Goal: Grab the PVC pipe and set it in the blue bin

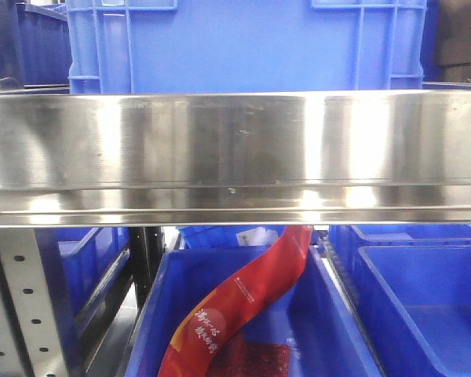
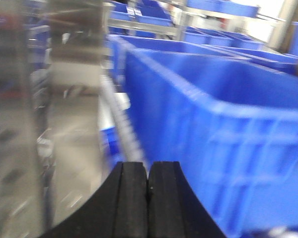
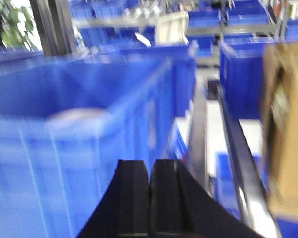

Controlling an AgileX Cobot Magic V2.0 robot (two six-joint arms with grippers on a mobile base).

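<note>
The PVC pipe is not in view in any frame. My left gripper (image 2: 148, 171) is shut and empty, its black pads pressed together, beside the outer wall of a large blue bin (image 2: 223, 114). My right gripper (image 3: 150, 168) is shut and empty, next to the wall of another blue bin (image 3: 79, 129). Both wrist views are blurred. In the front view neither gripper shows; a blue bin (image 1: 243, 43) stands on top of a steel shelf (image 1: 235, 153).
Below the shelf a blue bin (image 1: 180, 314) holds a red printed bag (image 1: 243, 302); another blue bin (image 1: 424, 302) sits to its right. A perforated steel upright (image 1: 16, 306) stands at lower left. A brown cardboard box (image 3: 285, 129) is at the right. Several blue bins fill distant racks.
</note>
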